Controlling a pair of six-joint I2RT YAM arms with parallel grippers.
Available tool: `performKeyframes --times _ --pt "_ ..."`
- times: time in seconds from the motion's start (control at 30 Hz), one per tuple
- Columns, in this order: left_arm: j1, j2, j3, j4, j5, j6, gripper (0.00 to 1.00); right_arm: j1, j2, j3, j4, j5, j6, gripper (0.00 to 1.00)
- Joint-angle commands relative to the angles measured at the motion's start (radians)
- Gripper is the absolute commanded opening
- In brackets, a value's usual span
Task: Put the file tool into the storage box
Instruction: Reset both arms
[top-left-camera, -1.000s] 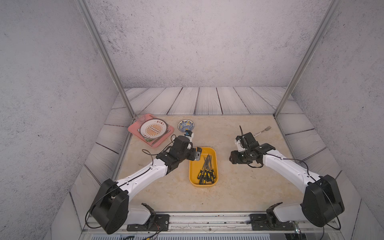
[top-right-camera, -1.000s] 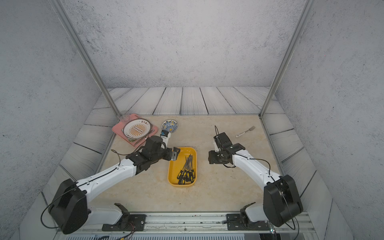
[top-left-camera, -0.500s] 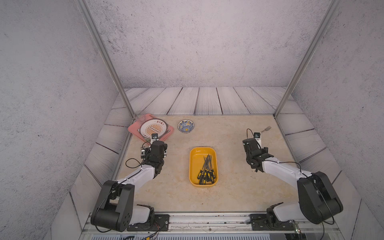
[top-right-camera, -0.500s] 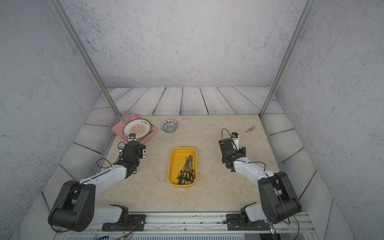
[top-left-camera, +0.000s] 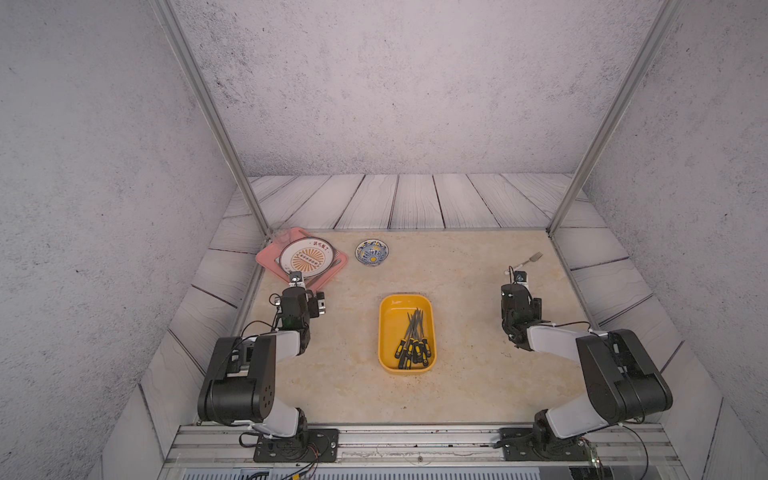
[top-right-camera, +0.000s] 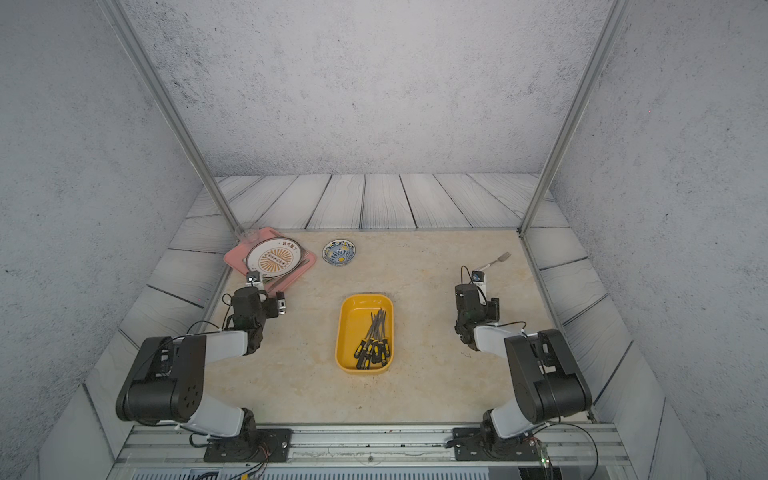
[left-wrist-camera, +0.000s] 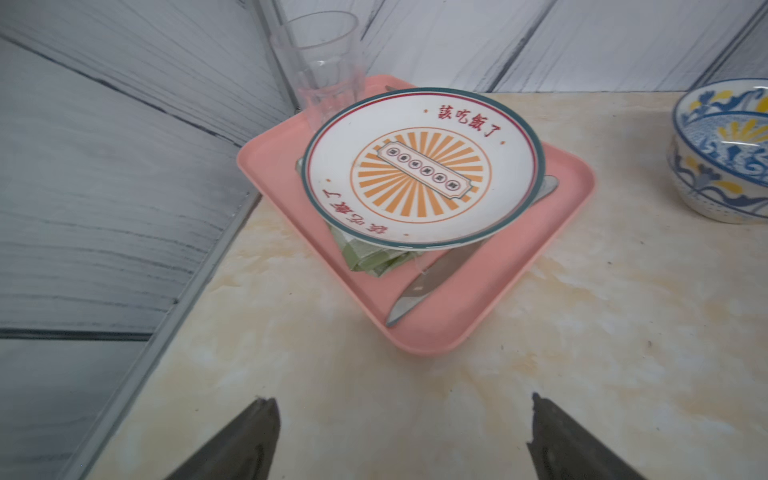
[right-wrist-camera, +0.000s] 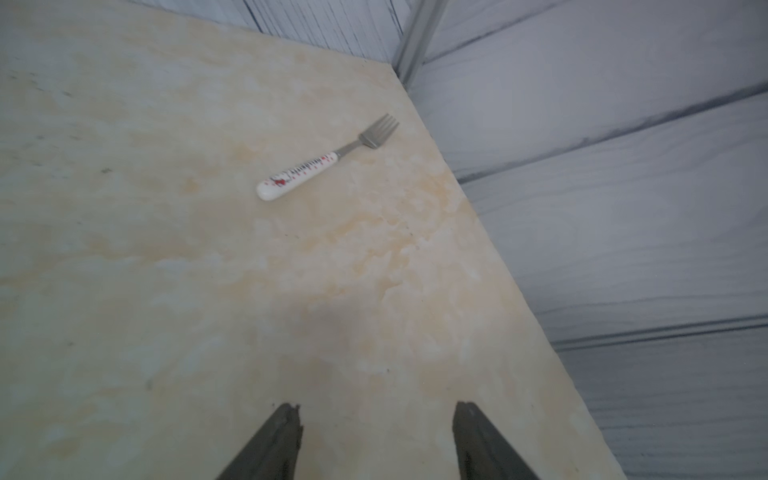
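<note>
pink tray in corner, plate on top; knife and green folded thing poking out underneath; clear glass on tray's wall-side corner; blue-yellow bowl near tray, not touching; left gripper jaws spread wide

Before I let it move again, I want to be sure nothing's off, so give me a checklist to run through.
1. File tools lying inside the storage box: ok.
2. Left end effector open and empty: ok.
3. Right end effector open and empty: ok.
4. Left arm and right arm apart from the storage box: ok.
5. Fork lying apart from both arms: ok.
6. Any file hidden under the arms: cannot tell.
</note>
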Motion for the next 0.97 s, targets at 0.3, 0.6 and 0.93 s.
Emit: performKeyframes --times 0.3,0.6,0.93 --pt "0.002 -0.001 -0.009 0.079 0.080 0.027 0.98 -0.200 0.045 -0.093 0.351 -0.527 -0.012 1.00" --pt "-0.005 -0.003 -0.012 0.086 0.062 0.029 0.98 -0.200 0.023 -0.066 0.259 -0.528 -0.009 1.00" --pt "-0.002 0.006 0.000 0.071 0.076 0.026 0.98 -0.199 0.013 -0.060 0.232 -0.527 -0.007 1.00"
